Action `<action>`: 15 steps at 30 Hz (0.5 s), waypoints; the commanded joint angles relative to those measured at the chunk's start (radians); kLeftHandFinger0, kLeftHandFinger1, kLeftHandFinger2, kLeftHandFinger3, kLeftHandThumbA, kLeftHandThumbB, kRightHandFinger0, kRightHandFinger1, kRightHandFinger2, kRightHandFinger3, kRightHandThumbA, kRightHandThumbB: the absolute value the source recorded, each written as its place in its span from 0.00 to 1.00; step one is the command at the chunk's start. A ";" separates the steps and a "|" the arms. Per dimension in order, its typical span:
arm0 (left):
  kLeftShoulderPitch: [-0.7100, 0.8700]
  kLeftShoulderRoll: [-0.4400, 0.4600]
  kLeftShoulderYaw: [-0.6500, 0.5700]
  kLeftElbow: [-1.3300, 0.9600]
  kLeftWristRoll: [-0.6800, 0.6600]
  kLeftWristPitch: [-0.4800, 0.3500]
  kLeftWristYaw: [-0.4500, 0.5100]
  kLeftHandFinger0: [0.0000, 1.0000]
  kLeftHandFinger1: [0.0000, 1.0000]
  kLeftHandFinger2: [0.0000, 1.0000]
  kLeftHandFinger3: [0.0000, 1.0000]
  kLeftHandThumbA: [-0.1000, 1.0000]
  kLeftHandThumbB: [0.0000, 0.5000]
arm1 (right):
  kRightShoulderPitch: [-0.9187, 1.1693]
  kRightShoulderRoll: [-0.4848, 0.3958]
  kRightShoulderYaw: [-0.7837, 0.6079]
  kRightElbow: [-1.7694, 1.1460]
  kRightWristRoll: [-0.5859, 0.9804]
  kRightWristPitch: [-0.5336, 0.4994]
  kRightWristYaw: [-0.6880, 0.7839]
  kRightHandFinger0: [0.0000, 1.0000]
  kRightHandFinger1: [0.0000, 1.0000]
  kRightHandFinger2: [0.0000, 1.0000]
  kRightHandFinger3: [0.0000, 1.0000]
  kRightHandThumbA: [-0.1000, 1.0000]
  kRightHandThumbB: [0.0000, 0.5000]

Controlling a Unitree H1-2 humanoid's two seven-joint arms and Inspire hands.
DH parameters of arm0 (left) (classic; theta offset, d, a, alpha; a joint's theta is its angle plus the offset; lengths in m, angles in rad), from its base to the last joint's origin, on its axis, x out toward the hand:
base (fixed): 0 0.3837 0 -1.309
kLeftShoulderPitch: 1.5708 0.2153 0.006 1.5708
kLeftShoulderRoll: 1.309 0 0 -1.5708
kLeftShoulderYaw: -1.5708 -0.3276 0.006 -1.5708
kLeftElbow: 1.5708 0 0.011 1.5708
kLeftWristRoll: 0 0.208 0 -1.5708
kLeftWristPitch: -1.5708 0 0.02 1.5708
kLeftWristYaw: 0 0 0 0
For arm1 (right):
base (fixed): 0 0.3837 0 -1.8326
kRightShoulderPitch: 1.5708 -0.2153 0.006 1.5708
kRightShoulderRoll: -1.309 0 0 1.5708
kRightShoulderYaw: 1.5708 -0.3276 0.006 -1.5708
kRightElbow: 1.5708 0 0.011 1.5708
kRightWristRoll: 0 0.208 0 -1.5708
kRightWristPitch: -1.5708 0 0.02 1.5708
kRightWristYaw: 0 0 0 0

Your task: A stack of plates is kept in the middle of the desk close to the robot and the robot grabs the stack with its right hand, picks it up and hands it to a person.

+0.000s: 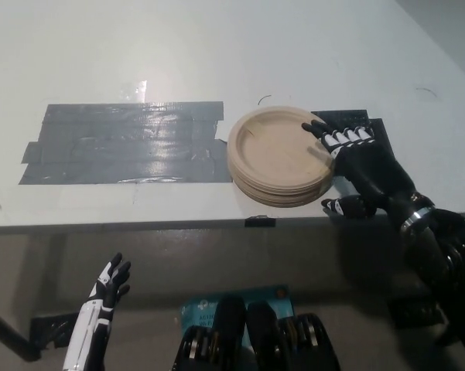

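Nearest the robot, well below and to the left of the stack of plates (282, 157), the white left hand (108, 286) hangs under the desk edge with its fingers loosely apart, holding nothing — it is idle and out of the way, which suits a task given to the other arm.

Up at the desk (217, 46) edge, the black right hand (361, 166) has reached the stack from the stack's right side. Its fingers (325, 131) are spread and lie over the right rim of the top plate, while the thumb (336, 205) sits low beside the stack's near-right edge. So the hand is wide open, straddling the rim but not closed on it — the plates look undisturbed. The posture reads as a pinch being set up: fingers above, thumb below, so that closing would clamp the whole stack by its edge.

The stack itself rests flat on the desk, close to the near edge and roughly at its middle, where the right arm can reach it easily. Just left of the stack, touching or almost touching it, is a broad patch of grey tape (124, 143); a dark patch (348, 117) shows behind the right hand. No person is in view beyond the stack.
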 commanded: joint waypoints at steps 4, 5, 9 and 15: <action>-0.009 0.006 0.001 -0.037 0.002 -0.011 -0.003 1.00 1.00 1.00 1.00 1.00 0.00 | -0.070 -0.002 0.028 0.021 -0.062 -0.017 -0.035 1.00 1.00 1.00 1.00 0.95 0.88; -0.009 0.006 0.000 -0.035 0.003 -0.013 -0.002 1.00 1.00 1.00 1.00 1.00 0.00 | -0.071 -0.001 0.034 0.026 -0.070 -0.020 -0.041 1.00 1.00 1.00 1.00 0.95 0.88; -0.011 0.009 -0.002 -0.023 0.004 -0.031 -0.003 1.00 1.00 1.00 1.00 1.00 0.00 | -0.076 0.011 0.052 0.047 -0.091 -0.024 -0.066 1.00 1.00 1.00 1.00 0.92 0.86; -0.007 0.002 -0.002 -0.034 0.004 -0.018 -0.001 1.00 1.00 1.00 1.00 1.00 0.00 | -0.085 0.029 0.073 0.085 -0.111 -0.037 -0.101 1.00 1.00 1.00 1.00 0.91 0.83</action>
